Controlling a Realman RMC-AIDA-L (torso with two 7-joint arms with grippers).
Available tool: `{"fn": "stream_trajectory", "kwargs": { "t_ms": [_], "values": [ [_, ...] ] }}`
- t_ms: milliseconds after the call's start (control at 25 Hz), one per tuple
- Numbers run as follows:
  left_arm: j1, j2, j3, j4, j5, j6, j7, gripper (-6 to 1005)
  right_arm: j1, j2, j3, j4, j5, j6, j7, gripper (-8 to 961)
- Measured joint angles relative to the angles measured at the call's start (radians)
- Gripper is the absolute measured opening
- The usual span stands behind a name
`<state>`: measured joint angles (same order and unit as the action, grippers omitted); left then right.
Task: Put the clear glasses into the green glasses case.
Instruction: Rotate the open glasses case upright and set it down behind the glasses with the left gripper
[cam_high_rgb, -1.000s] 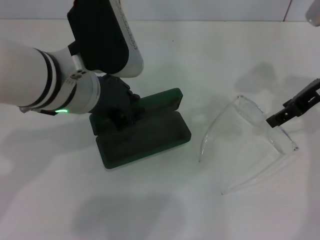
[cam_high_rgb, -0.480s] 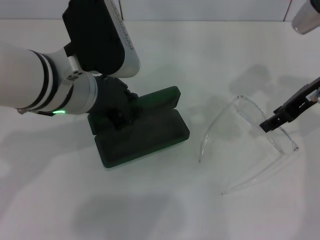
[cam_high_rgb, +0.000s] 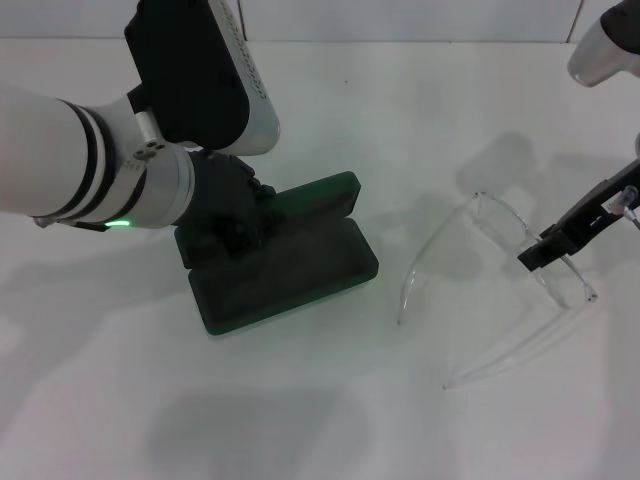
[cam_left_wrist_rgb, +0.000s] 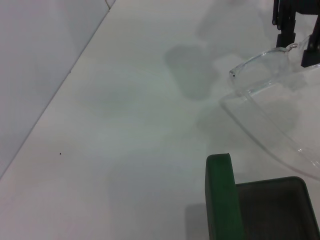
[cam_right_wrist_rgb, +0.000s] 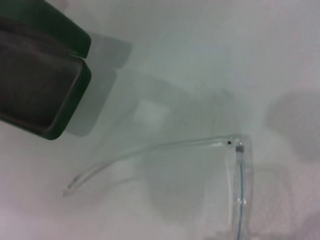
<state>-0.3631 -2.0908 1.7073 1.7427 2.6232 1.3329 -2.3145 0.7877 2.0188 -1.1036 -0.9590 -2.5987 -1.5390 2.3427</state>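
Observation:
The green glasses case (cam_high_rgb: 300, 268) lies open left of centre on the white table, its dark lining showing. My left gripper (cam_high_rgb: 235, 225) sits at the case's left end by the hinge side, and its fingers are hidden under the wrist. The clear glasses (cam_high_rgb: 505, 222) rest to the right of the case with both arms unfolded toward me. My right gripper (cam_high_rgb: 545, 250) hangs open just over the lens's right half. From the left wrist the right gripper's two black fingers (cam_left_wrist_rgb: 284, 22) stand apart on either side of the lens edge (cam_left_wrist_rgb: 260, 59). The right wrist view shows one clear arm (cam_right_wrist_rgb: 165, 145) and the case corner (cam_right_wrist_rgb: 82, 75).
The white table (cam_high_rgb: 320, 420) stretches around both objects. A pale wall edge (cam_left_wrist_rgb: 45, 60) runs along the table's far side. My right arm's white link (cam_high_rgb: 605, 50) hangs above the far right corner.
My right gripper has moved left and lower, closer onto the lens of the clear glasses. The left arm shifted slightly at first and then stayed still. The case and glasses have not moved.

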Motion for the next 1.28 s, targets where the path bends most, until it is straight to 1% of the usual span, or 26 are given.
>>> {"fn": "stream_trajectory", "kwargs": {
  "t_ms": [120,240,480,680,920,1000,1120,1200,1280],
  "values": [
    [0.001,0.000,0.000,0.000,0.001,0.000,0.000,204,-0.001,0.000,-0.001,-0.001,0.000,0.010,-0.003,588],
    [0.001,0.000,0.000,0.000,0.002,0.000,0.000,205,-0.003,-0.001,-0.001,-0.001,0.000,0.017,-0.006,360],
    [0.001,0.001,0.000,0.000,0.002,0.000,0.000,206,-0.004,0.000,-0.001,0.001,0.000,0.029,-0.019,204],
    [0.004,0.002,0.000,0.000,0.002,0.000,0.000,208,-0.010,0.000,-0.008,0.000,0.003,0.039,-0.039,133],
    [0.012,0.002,0.000,0.001,0.001,0.000,0.000,210,-0.035,0.001,-0.013,-0.033,0.008,0.047,-0.057,115],
    [0.018,0.002,0.000,0.009,0.001,0.000,0.000,210,-0.059,0.001,-0.013,-0.072,0.018,0.042,-0.059,109],
    [0.034,0.002,0.000,0.041,0.001,0.001,0.004,211,-0.106,0.000,-0.005,-0.164,0.023,0.033,-0.059,103],
    [0.046,0.001,-0.003,0.072,-0.002,0.002,0.016,212,-0.141,-0.003,0.007,-0.237,0.024,0.021,-0.055,103],
    [0.055,0.001,-0.003,0.096,-0.006,0.002,0.030,212,-0.186,-0.004,0.041,-0.337,0.040,-0.008,-0.053,103]
  ]
}}
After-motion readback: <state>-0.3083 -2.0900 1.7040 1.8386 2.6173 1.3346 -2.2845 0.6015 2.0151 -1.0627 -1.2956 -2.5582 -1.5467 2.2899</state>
